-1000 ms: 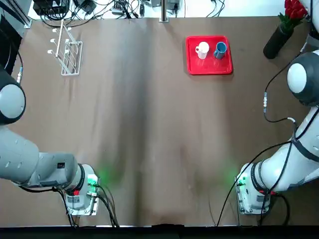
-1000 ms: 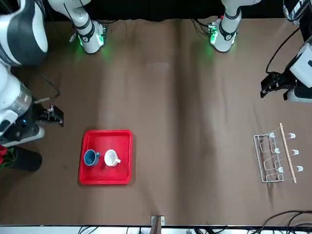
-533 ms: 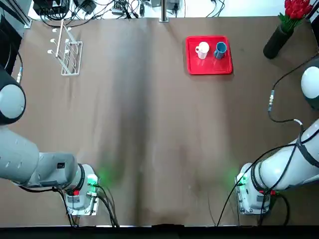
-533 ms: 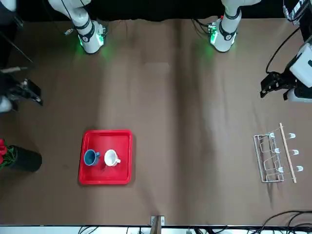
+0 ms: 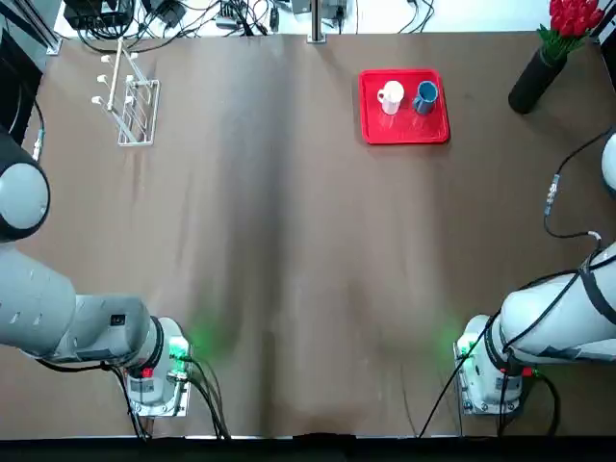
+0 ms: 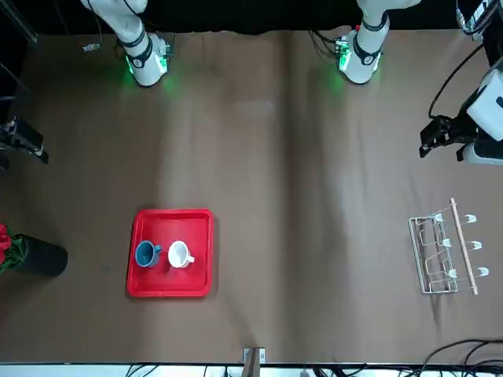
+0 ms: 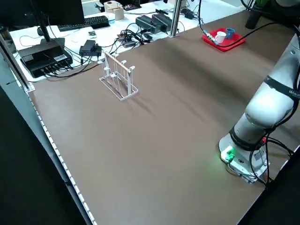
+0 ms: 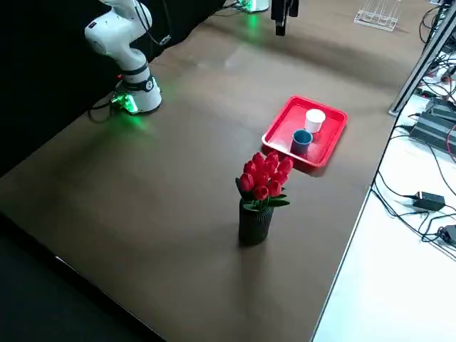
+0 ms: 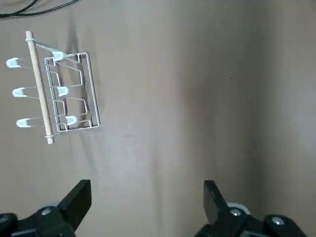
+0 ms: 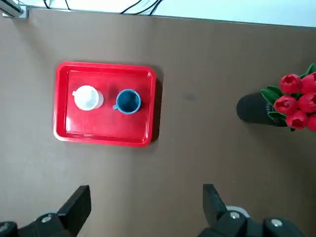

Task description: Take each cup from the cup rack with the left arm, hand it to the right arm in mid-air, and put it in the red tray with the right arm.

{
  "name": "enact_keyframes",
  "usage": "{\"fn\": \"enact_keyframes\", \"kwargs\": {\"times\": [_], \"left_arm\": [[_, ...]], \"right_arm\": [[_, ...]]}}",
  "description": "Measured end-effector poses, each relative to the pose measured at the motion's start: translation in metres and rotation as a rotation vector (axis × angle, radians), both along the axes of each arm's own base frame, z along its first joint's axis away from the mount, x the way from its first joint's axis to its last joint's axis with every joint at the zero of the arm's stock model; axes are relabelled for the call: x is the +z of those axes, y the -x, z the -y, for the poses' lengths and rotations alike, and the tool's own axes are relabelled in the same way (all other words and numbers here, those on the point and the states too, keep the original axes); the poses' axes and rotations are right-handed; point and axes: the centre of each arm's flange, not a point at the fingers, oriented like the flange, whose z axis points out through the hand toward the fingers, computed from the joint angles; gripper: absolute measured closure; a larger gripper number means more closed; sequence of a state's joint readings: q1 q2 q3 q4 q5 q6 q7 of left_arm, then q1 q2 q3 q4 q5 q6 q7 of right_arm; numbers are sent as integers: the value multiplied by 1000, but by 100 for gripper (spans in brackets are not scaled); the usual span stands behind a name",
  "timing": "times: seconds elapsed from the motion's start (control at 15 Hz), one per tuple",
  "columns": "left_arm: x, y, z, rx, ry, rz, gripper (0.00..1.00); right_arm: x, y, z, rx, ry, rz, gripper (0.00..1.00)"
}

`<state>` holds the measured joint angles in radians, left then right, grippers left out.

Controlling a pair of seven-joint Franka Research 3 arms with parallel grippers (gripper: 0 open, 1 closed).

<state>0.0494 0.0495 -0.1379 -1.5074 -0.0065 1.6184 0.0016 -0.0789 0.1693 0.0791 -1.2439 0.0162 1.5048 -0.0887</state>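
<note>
Wide brown bench [image 5: 289,241] seen from overhead, with 2 grey-and-white robot arms based at its near edge. Flat bright red square tray [image 5: 403,130] with rounded corners and a low rim near the far edge, toward the far right corner. Inside the tray, 2 small mugs standing upright, side by side and just apart: a white mug [image 5: 390,96] toward the left and a blue mug [image 5: 425,95] toward the right, both in the far half of the tray. Small white wire cup rack [image 5: 128,98] with a pale wooden post and knob-tipped pegs at the far left corner of the bench, well apart from the tray, with nothing hanging on its pegs.

Left gripper [image 9: 146,200] raised above the left edge of the bench, near the rack but not touching it, its 2 dark fingers [image 9: 79,197] spread wide apart and holding nothing. Right gripper [image 10: 146,202] raised above the right side of the bench, looking down on the red tray and both mugs, fingers [image 10: 211,201] likewise spread wide and empty, well apart from the tray.

Black vase of red tulips [image 5: 549,53] at the far right corner, near the tray but separate from it. Cables and electronics [image 7: 51,49] beyond the far edge of the bench.
</note>
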Motion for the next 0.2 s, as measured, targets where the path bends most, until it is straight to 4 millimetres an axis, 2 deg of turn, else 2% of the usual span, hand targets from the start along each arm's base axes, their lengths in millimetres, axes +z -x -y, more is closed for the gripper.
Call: {"fn": "enact_keyframes", "kwargs": {"times": [0.2], "left_arm": [[0, 0, 1, 0, 0, 0, 0]], "right_arm": [[-13, -4, 7, -15, 7, 0, 0]]}}
